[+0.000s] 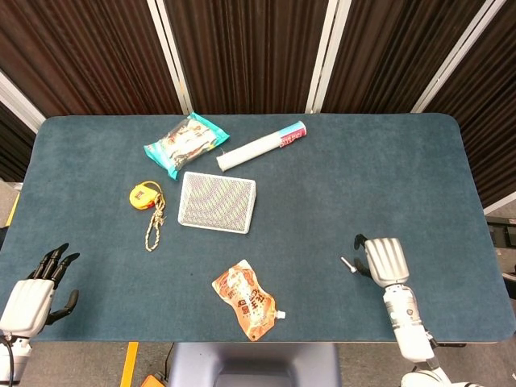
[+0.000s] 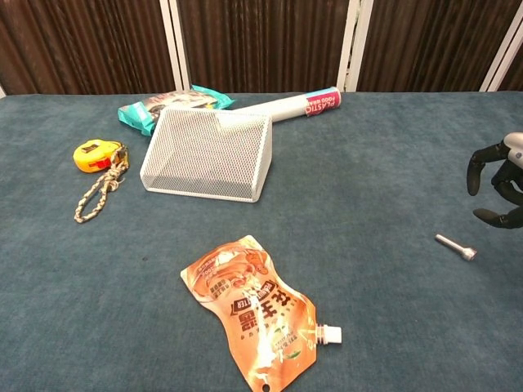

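My right hand [image 1: 381,259] hangs just right of a small metal pin [image 1: 348,264] on the blue table, fingers bent downward and apart, holding nothing. In the chest view that right hand [image 2: 496,184] shows at the right edge, above and slightly right of the pin [image 2: 456,247]. My left hand [image 1: 36,286] hovers over the table's near left corner, fingers spread and empty; the chest view does not show it. An orange spouted pouch [image 1: 247,300] lies near the front middle.
A white mesh basket [image 1: 216,202] stands left of centre, with a yellow tape measure [image 1: 143,196] and its rope loop [image 1: 153,228] to its left. Behind lie a teal snack bag [image 1: 185,143] and a white roll [image 1: 260,146].
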Robot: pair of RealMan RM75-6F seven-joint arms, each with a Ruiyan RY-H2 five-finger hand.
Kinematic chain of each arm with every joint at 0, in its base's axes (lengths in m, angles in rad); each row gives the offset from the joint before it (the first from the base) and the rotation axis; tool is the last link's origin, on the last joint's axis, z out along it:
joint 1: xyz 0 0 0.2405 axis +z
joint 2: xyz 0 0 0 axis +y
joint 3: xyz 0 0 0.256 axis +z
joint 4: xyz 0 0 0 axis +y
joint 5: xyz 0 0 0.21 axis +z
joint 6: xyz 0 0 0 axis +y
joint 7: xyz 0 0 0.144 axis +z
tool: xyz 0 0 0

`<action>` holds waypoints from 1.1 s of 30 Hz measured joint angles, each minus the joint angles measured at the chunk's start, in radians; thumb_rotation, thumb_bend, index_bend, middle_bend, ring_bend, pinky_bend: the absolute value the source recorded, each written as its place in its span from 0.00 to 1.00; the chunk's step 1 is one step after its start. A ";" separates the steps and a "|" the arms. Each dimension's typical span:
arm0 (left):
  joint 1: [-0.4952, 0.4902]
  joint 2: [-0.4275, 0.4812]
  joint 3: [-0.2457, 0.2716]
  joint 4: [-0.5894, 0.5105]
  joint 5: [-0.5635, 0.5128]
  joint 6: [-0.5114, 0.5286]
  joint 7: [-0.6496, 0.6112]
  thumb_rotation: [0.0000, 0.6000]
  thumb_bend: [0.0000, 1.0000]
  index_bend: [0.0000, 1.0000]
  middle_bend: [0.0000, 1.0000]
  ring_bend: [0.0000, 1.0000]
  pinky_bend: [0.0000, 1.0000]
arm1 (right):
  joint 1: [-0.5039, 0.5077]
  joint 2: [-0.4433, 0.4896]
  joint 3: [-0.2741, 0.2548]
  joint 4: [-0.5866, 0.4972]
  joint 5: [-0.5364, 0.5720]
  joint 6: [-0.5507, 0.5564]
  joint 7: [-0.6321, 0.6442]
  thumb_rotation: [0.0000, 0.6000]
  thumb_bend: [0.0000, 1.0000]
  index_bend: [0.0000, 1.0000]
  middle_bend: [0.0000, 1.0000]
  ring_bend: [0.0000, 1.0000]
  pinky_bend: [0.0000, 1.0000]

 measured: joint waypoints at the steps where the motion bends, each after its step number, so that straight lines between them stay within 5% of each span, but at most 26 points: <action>1: 0.000 0.000 0.000 0.000 0.000 0.000 0.000 1.00 0.46 0.14 0.02 0.07 0.36 | 0.002 -0.002 0.002 -0.001 0.014 -0.006 -0.005 1.00 0.42 0.62 0.98 0.94 1.00; 33: -0.005 0.003 0.009 -0.006 0.003 -0.016 0.008 1.00 0.46 0.14 0.03 0.07 0.36 | 0.042 -0.048 -0.027 0.029 0.190 -0.090 -0.008 1.00 0.42 0.57 0.98 0.94 1.00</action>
